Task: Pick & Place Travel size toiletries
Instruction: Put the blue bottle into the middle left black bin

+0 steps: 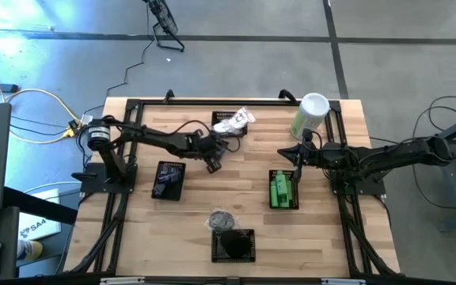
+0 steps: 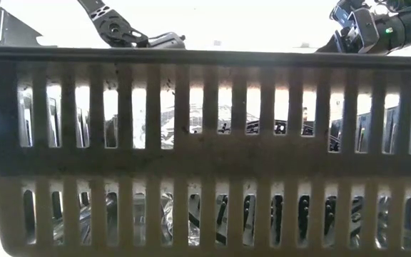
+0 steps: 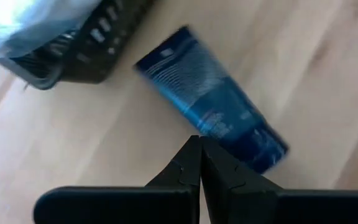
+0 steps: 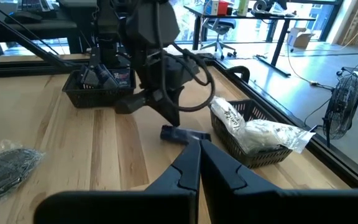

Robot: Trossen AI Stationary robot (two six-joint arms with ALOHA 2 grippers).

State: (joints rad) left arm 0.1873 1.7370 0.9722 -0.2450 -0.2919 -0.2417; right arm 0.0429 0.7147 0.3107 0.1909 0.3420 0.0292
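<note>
Blue tube [image 3: 211,106] lies on open wood beside basket [image 3: 73,53].

The light wooden table [image 1: 188,214] carries four black mesh baskets: one at the far edge [image 1: 229,120] with white packets, one left of centre [image 1: 169,180], one right of centre [image 1: 284,190] with green bottles, one at the near edge [image 1: 233,245]. A blue tube [image 3: 213,106], a pale-green canister [image 1: 308,115] and a dark crinkly bundle [image 1: 221,219] lie directly on the wood.
</note>
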